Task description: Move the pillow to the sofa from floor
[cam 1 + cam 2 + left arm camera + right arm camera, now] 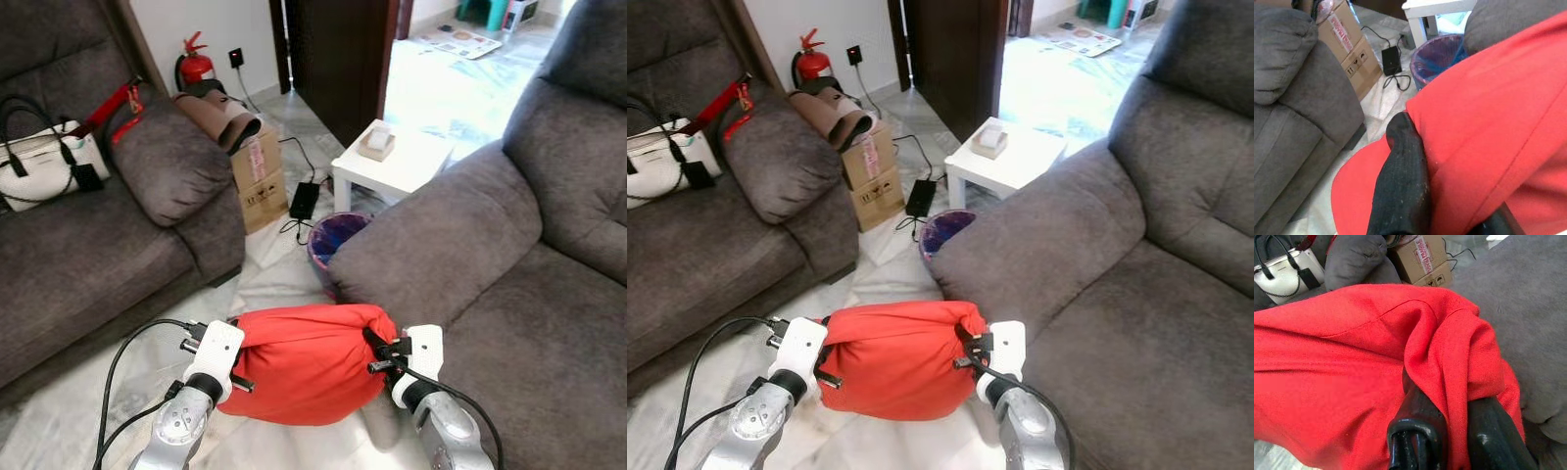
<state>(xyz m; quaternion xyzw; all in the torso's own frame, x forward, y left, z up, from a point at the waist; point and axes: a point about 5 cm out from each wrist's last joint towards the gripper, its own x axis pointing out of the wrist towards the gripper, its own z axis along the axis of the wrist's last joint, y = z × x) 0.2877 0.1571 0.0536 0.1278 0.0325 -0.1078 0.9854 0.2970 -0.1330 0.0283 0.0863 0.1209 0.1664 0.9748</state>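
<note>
A red pillow [304,360] hangs between my two arms, lifted off the pale floor, close to the armrest of the grey sofa [490,294] on my right. My left gripper [238,360] is shut on the pillow's left end; one black finger [1403,191] presses into the red cloth. My right gripper [374,352] is shut on a bunched fold at the pillow's right end, its fingers [1418,423] pinching the fabric. The sofa's seat cushion [1156,343] lies just right of the pillow.
A second grey sofa [88,245] with a white handbag [39,162] stands on the left. Ahead are a cardboard box [260,176], a purple bin [333,240], a white side table [392,162], a fire extinguisher [196,67] and a black adapter with cables [304,201].
</note>
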